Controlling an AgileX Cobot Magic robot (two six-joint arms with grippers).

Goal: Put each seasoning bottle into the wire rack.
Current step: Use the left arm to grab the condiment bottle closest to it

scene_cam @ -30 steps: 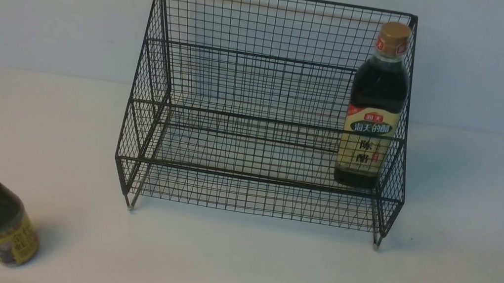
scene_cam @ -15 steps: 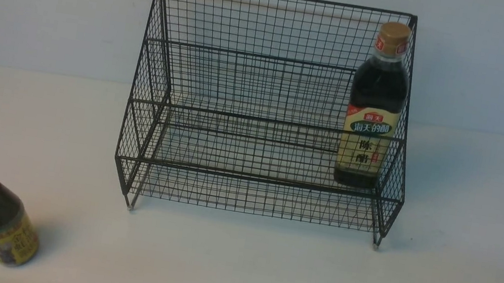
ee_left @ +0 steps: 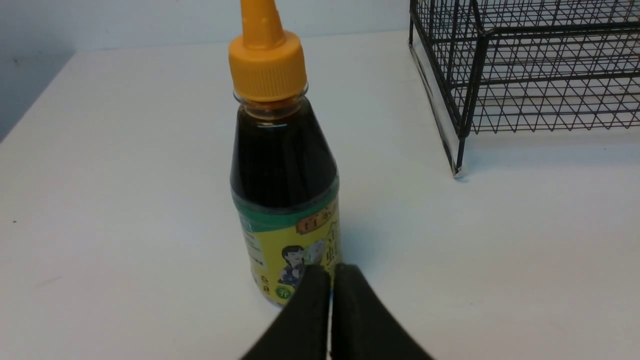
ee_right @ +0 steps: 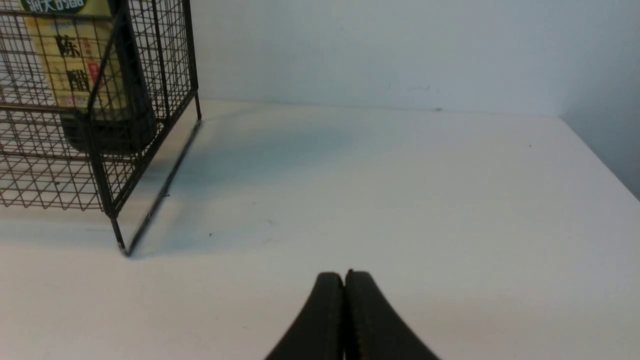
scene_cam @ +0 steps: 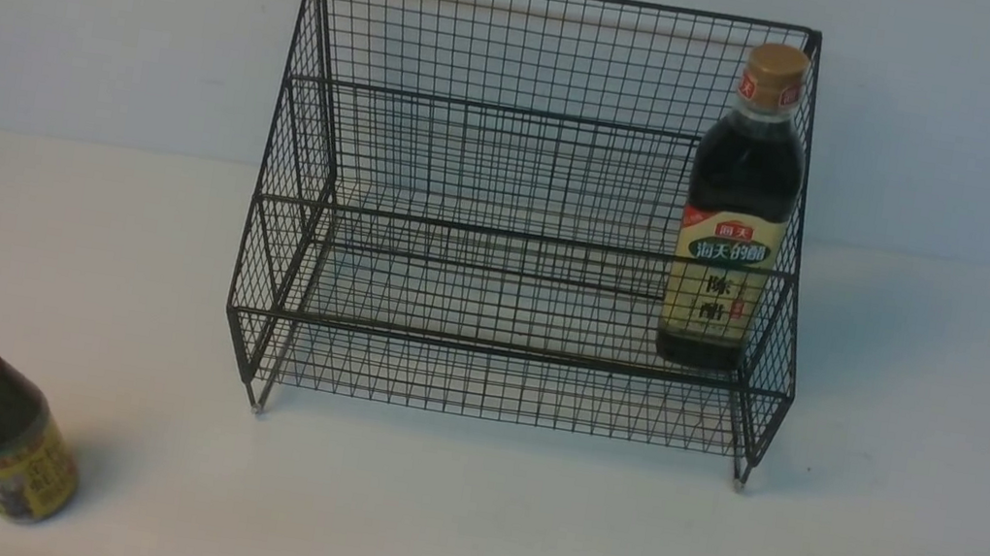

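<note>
- Pale, plain tabletop [scene_cam: 458,528] meets a bluish-white wall [scene_cam: 104,4] behind the rack.
- On the robot's left, near the table's front, the short bottle [scene_cam: 1,430] stands upright on the tabletop, well apart from the rack.
- Its cap [ee_left: 267,65] is bright orange, ridged round the side and drawn up to a narrow spout; dark liquid fills the shoulders, and a yellow label with a green upper band, printed with a small figure, wraps the lower body.
- The tall bottle [scene_cam: 739,207] is inside the wire rack [scene_cam: 504,350], at its right end, with a tan cap, a clear neck, dark contents and a cream label bearing a green oval and red marks.
- Black mesh crosses the lower part of that label; the rack rests on thin wire feet.
- The left gripper [ee_left: 331,270] is closed, its tips together, holding nothing.
- The right gripper [ee_right: 344,275] is likewise closed and holds nothing.
</note>
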